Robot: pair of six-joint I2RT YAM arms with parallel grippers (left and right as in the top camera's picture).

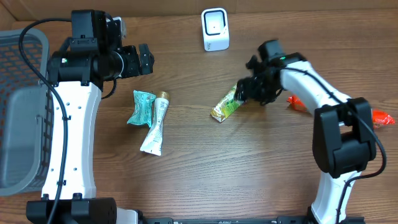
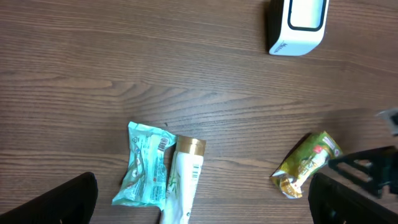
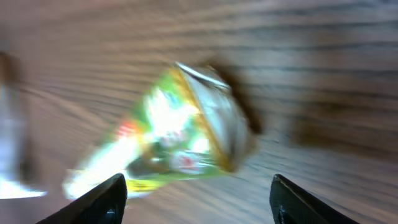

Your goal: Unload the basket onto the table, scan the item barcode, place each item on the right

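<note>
Green-and-yellow foil snack packet (image 1: pixel 225 107) lies right of centre on the wooden worktop (image 1: pixel 249 174), its far end close to the spread fingers of the right hand (image 1: pixel 244 93). Left hand (image 1: pixel 145 60) hangs spread wide at far left.

At the right wrist we see the green packet (image 3: pixel 180 134) only as blur; the left wrist view's edge crops the white tube (image 2: pixel 182 183).

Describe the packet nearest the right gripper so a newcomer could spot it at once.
From the white scanner at the top of the overhead view, look down toward the right gripper. Right by it lies the green-and-yellow packet. Its neighbours, a teal packet and a white tube, lie side by side farther left.
</note>
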